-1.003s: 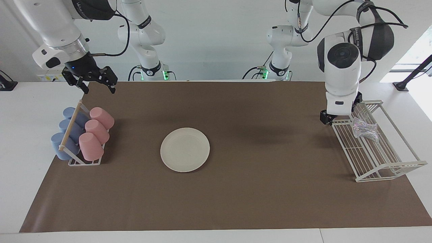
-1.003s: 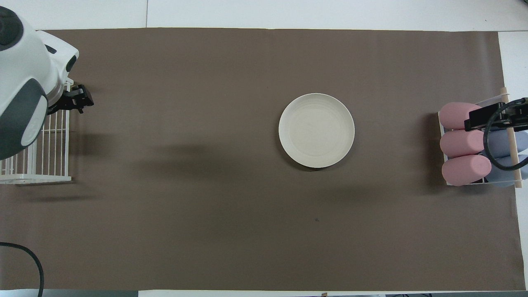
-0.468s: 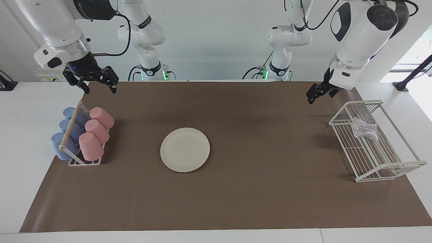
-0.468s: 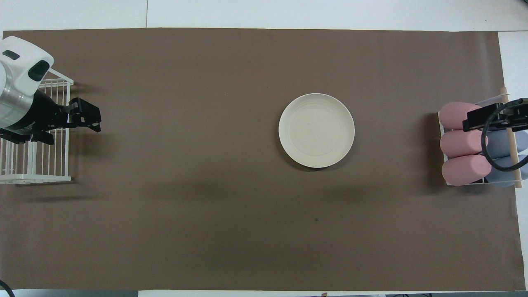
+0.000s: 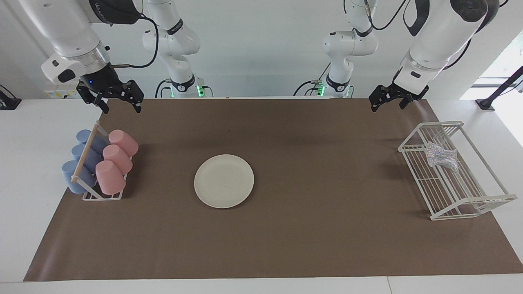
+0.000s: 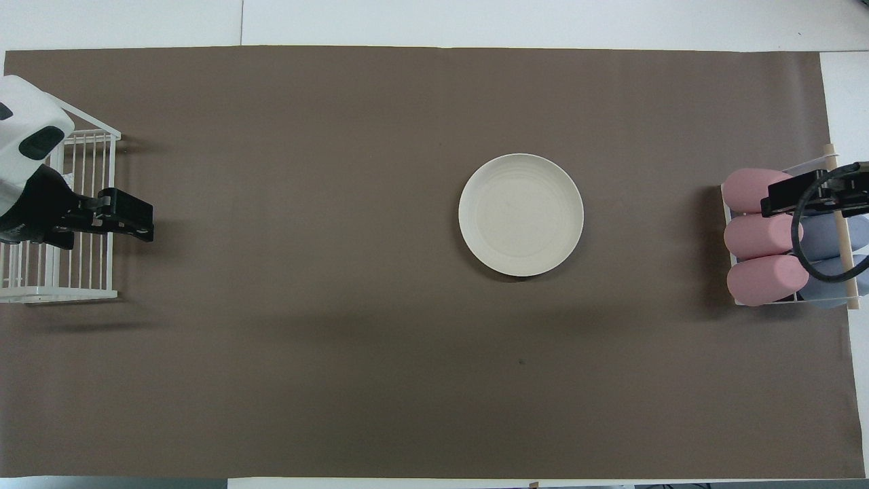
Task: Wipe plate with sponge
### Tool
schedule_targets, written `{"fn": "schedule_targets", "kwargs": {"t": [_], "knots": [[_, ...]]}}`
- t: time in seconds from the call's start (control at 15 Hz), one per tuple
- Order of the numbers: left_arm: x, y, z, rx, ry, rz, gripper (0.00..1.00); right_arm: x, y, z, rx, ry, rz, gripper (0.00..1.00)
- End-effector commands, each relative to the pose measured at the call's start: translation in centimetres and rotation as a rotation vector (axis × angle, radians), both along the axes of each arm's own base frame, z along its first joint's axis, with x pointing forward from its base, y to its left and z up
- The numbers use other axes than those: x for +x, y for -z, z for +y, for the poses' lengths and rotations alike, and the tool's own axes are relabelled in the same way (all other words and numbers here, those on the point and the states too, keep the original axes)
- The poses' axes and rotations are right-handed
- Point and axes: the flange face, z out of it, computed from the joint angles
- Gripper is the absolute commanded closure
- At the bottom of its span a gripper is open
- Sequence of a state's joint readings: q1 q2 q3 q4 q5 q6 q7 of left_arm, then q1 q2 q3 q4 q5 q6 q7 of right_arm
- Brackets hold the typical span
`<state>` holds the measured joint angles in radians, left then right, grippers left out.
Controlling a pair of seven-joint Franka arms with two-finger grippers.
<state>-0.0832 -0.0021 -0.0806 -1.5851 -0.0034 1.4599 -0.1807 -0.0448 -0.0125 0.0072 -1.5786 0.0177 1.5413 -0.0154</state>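
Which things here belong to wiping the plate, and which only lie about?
Belong: plate; sponge, lying in the white wire rack.
Lie about: pink cups and blue cups in the cup rack; brown mat.

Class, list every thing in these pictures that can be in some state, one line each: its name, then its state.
Plate: flat on the mat, bare, untouched.
Sponge: lying in the wire rack, not held.
Pink cups: upside down in the cup rack.
Blue cups: upside down beside the pink ones.
Left gripper: raised, empty.
Right gripper: open, empty, raised by the cups.
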Motion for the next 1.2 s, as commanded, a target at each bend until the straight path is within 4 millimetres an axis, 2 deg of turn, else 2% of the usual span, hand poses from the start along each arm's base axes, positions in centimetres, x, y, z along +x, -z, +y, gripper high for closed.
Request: {"fn": "schedule_targets", "kwargs": {"t": [0.0, 0.4, 0.6, 1.14], "knots": [[0.0, -1.1, 0.4, -0.015, 0.008, -0.028, 0.00, -0.1, -0.4, 0.0, -0.007, -0.021, 0.011, 0.00], [-0.7, -1.8, 0.8, -0.021, 0.011, -0.016, 0.00, -0.2, -0.3, -0.2, -0.007, -0.018, 0.023, 0.00], [-0.3, -2.2, 1.0, -0.026, 0.000, -0.049, 0.00, -0.4, -0.2, -0.2, -0.005, -0.017, 0.035, 0.00], [-0.3, -2.1, 1.3, -0.025, -0.003, -0.050, 0.00, -0.5, -0.1, -0.6, 0.003, -0.005, 0.042, 0.00]]}}
